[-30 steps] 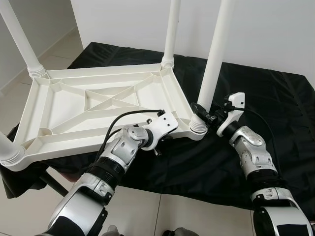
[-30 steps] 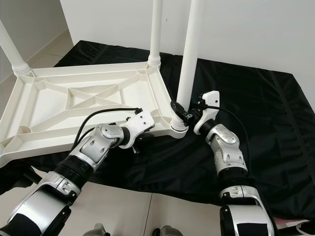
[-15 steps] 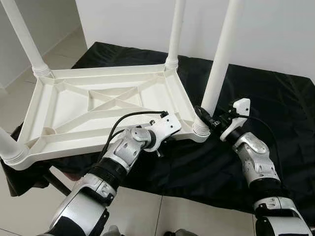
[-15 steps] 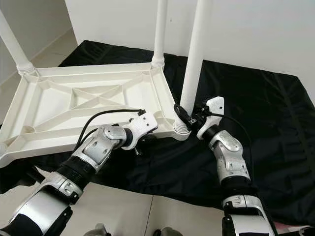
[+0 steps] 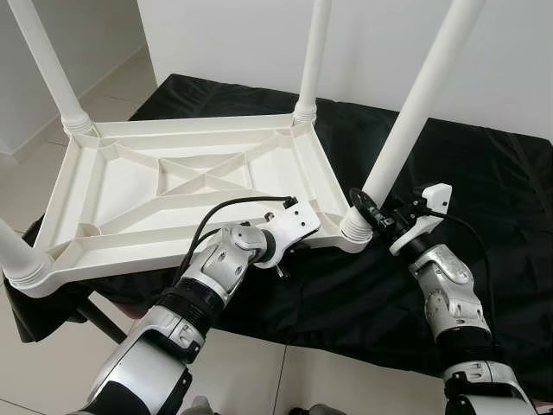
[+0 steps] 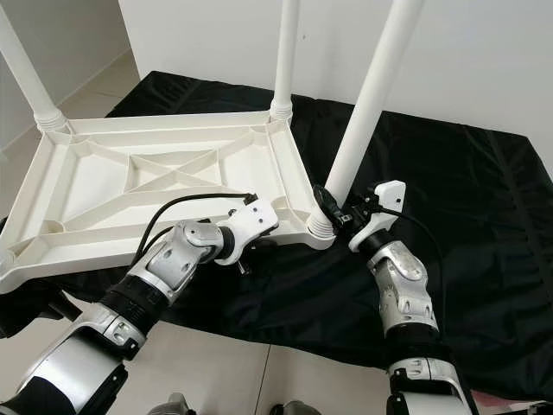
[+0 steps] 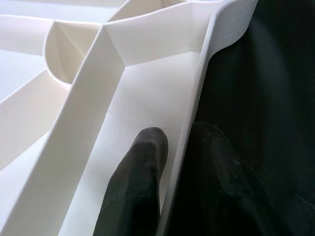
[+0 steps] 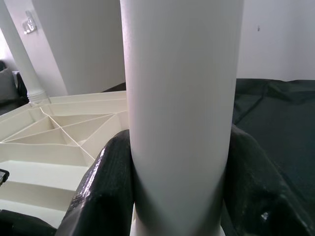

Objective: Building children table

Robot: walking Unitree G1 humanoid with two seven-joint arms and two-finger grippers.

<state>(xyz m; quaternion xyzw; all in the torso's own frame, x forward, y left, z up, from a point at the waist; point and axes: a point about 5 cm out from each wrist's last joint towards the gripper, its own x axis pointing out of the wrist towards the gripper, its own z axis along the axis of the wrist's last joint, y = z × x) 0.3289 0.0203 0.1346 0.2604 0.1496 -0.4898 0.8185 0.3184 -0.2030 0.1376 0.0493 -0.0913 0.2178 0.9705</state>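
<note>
Upturned table (image 5: 173, 186) lies on black cloth (image 5: 484, 173); right gripper (image 8: 179, 196) jaws pinch the 3 o'clock leg (image 5: 415, 108), left gripper (image 7: 179, 162) jaws pinch the rim (image 7: 197, 98).

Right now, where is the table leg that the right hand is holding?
In the head views the leg rises tilted from the near right corner of the upturned white tabletop, above the black cloth. The right hand grips it just above its socket.

- No text, label, brand, number or sign can be read anywhere in these views.
- No marking is borne by the white table top (image 5: 164, 186), its legs or the black cloth (image 5: 484, 173).
</note>
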